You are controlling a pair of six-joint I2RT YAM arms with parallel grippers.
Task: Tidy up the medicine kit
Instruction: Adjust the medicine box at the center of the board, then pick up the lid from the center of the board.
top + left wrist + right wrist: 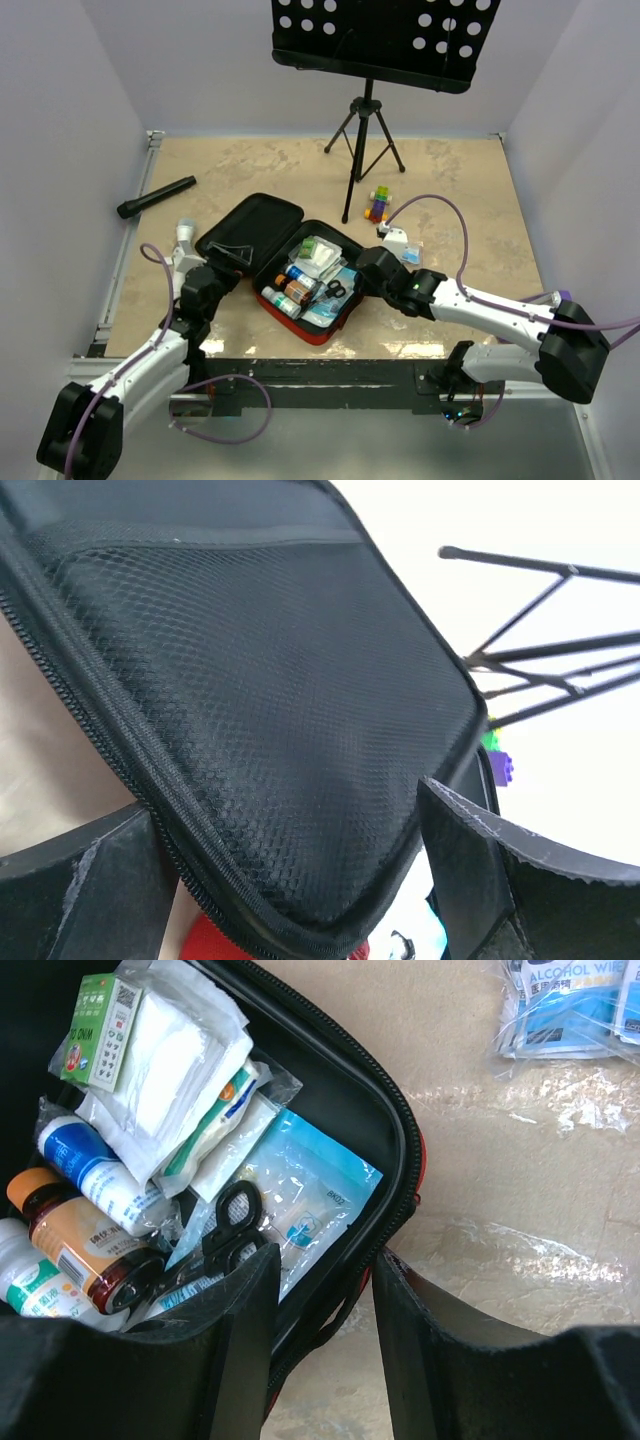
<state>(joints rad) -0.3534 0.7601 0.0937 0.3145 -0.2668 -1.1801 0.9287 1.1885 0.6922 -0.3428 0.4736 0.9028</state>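
Note:
The medicine kit (300, 262) lies open in the middle of the table, its black-lined lid (250, 232) folded back to the left. Its red base holds bottles (288, 290), white packets (318, 255) and black scissors (334, 290). My left gripper (212, 276) is open, its jaws on either side of the lid's near corner (290, 780). My right gripper (362, 268) is open and straddles the base's right rim (395, 1160), one finger inside by the scissors (235, 1222), one outside over the table. An orange bottle (85, 1255) and a blue packet (310, 1195) lie inside.
A black flashlight (157, 197) lies at the far left. A music stand's tripod (366, 140) stands behind the kit, with coloured blocks (378, 204) beside it. Alcohol wipe packets (570, 1005) lie on the table right of the kit (412, 254).

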